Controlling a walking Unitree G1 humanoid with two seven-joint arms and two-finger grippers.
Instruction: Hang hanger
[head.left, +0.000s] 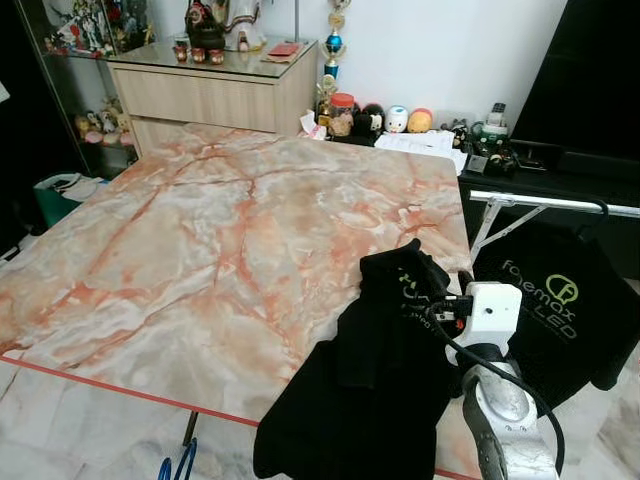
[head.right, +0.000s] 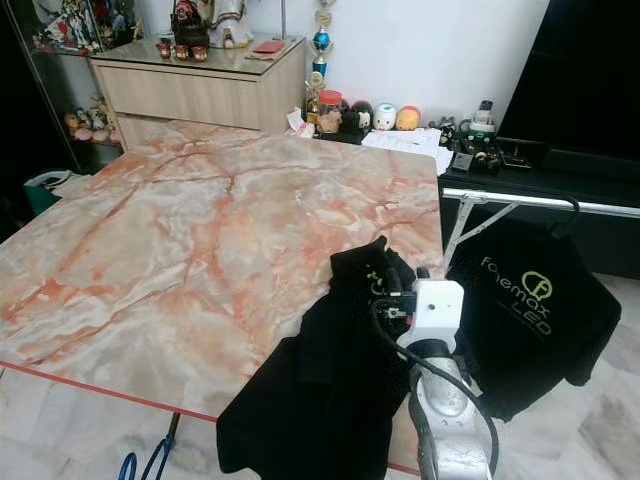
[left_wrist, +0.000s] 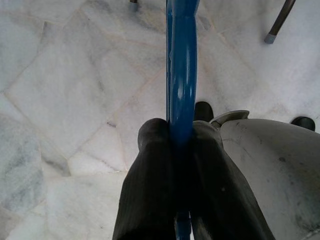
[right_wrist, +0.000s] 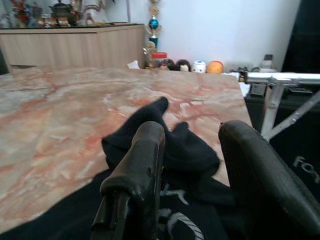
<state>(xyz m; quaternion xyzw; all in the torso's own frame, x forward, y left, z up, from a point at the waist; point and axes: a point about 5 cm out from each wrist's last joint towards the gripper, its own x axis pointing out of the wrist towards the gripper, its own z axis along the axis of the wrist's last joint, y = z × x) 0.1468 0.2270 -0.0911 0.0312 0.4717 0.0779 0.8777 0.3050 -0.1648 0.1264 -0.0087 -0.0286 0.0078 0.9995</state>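
Your left gripper (left_wrist: 182, 145) has its two black fingers closed tight on the smooth blue metal hanger (left_wrist: 182, 75), held low beside the table over the pale marble-tiled floor (left_wrist: 65, 90); its blue loops peek out under the table edge in the head views. Your right gripper (right_wrist: 200, 150) hovers with fingers spread apart and empty just above the crumpled black T-shirt with pale lettering (head.left: 370, 380), which drapes limply over the near edge of the glossy pink-veined marble table (head.left: 200, 250). The soft cloth will likely bunch, so pinch the collar, not a loose fold, before feeding the hanger in. Then carry it to the white metal rail (head.left: 550, 205), where another black shirt (head.left: 560, 310) hangs.
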